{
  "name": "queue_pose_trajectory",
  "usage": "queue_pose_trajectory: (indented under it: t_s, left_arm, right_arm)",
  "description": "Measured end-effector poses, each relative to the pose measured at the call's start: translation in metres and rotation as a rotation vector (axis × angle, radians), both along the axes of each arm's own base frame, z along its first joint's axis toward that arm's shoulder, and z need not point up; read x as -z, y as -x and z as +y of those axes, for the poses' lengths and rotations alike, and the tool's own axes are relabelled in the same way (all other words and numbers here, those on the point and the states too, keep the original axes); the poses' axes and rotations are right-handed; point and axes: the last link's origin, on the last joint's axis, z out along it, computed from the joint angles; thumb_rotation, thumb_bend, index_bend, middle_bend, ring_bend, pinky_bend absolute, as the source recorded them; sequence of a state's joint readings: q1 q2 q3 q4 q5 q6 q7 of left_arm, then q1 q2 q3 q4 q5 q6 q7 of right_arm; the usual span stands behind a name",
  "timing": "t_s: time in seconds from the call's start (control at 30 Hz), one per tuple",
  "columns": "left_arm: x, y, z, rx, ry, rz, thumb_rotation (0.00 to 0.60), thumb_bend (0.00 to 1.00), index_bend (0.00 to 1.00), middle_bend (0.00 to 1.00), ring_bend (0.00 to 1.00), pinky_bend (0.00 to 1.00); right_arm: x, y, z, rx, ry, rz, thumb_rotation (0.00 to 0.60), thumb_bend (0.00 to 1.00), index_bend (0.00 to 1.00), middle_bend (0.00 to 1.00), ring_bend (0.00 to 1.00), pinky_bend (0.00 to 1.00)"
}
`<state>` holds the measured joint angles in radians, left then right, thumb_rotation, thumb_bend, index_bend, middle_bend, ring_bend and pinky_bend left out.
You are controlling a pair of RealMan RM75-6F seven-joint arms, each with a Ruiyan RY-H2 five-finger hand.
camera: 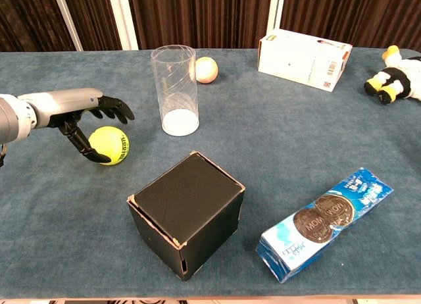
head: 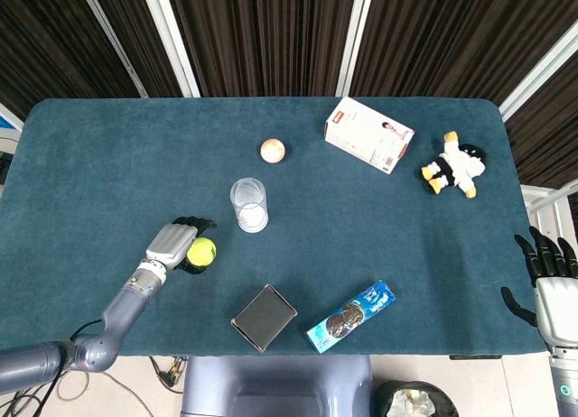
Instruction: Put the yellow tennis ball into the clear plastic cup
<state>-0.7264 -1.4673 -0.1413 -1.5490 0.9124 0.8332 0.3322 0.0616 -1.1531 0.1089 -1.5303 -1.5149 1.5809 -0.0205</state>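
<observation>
The yellow tennis ball (head: pixel 201 251) lies on the teal surface (head: pixel 108 164) in the head view, at about 8 o'clock from the clear plastic cup (head: pixel 249 203) and a short way off it. Being round, it has no long axis. The left robot hand (head: pixel 177 244) is at the ball's 9 o'clock side, dark fingers curving over the top of it and thumb under its near side, cupping the ball without a firm closure that can be seen. The one cup stands upright, mouth up. One pale pink ball (head: pixel 272 150) sits at 1 o'clock from the cup. One white box (head: pixel 368 134), one penguin plush toy (head: pixel 454 165), one black box (head: pixel 263 317) and one blue cookie packet (head: pixel 351 316) are spread over the rest of the surface. The right robot hand (head: pixel 547 282) hangs off the surface's right edge, fingers spread, holding nothing.

In the chest view the yellow tennis ball (camera: pixel 109 145) rests on the surface at 8 o'clock from the clear plastic cup (camera: pixel 175 90); dark print on it is too small to read. The left robot hand (camera: pixel 85 113) arches over it, thumb touching its left side, fingers (camera: pixel 119 108) above and not clearly touching. The blue cookie packet (camera: pixel 325 220) shows cookies stamped "MOM". The white box (camera: pixel 303 58) carries a barcode.
</observation>
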Motion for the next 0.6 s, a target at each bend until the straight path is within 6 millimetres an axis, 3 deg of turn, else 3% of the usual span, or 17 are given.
queue_pose_trajectory:
  t_s: [0.3,0.6]
  left_arm:
    - [0.006,0.002,0.001,0.001,-0.015,0.040,0.600,0.24,0.28,0.33,0.27,0.31]
    - [0.012,0.001,0.002,0.032,-0.034,0.073,0.600,0.33,0.40,0.46,0.37,0.40]
  right_arm:
    - [-0.001,0.001,0.000,0.007,0.002,-0.005,0.600,0.35,0.13,0.04,0.10,0.01]
    - [-0.002,0.002,0.000,0.012,0.003,-0.007,0.600,0.35,0.13,0.04,0.10,0.01]
